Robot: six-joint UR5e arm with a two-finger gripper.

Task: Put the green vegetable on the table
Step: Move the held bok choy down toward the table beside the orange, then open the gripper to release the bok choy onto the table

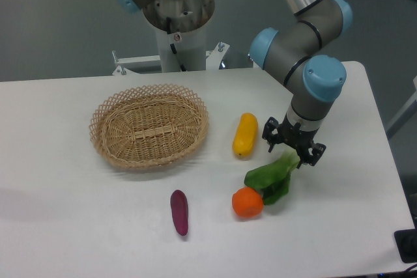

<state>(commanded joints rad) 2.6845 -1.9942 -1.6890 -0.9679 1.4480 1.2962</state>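
The end effector (292,147) stands spread above the green vegetable (269,177) on the table (65,226); the basket (149,125) holds nothing.

We see the green vegetable (271,176) lying flat on the white tabletop (65,226), toward its right side. Its broad dark green leaves spread down and to the left, while the paler, lighter green stem end points up and to the right. The tabletop is a large, smooth, matte white rectangle, and the leaves rest directly on it.
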